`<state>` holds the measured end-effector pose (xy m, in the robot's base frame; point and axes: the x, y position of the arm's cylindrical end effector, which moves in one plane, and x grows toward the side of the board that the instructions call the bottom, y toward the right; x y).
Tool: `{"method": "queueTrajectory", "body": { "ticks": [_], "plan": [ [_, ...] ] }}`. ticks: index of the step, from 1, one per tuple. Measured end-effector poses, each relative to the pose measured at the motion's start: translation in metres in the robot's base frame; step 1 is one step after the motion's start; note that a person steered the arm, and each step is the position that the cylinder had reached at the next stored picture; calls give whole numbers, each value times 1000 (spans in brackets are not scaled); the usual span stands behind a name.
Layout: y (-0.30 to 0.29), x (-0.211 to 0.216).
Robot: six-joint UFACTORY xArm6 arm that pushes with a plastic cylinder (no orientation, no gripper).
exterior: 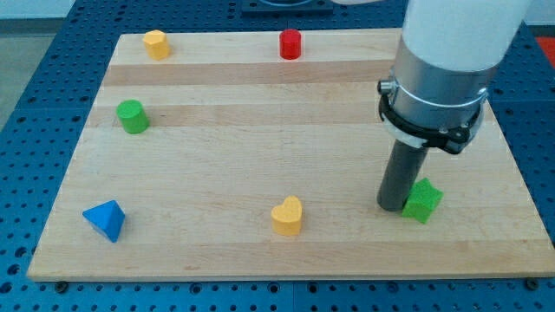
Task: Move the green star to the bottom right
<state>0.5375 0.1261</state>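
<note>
The green star (424, 201) lies on the wooden board (260, 139) at the view's lower right. My tip (392, 207) is the lower end of the dark rod and stands right against the star's left side, touching it or nearly so. The rod hangs from the white and grey arm that fills the view's upper right.
A yellow heart (288, 216) lies at the bottom centre. A blue triangular block (106, 219) is at the lower left. A green cylinder (133, 116) is at the left, a yellow block (156, 43) at the top left, a red cylinder (290, 43) at the top centre.
</note>
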Motion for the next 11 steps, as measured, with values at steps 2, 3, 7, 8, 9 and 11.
{"method": "queueTrajectory", "body": {
  "ticks": [2,3,7,8,9,11],
  "plan": [
    [27,-9],
    [43,-2],
    [57,2],
    [57,2],
    [65,4],
    [65,6]
  ]
}}
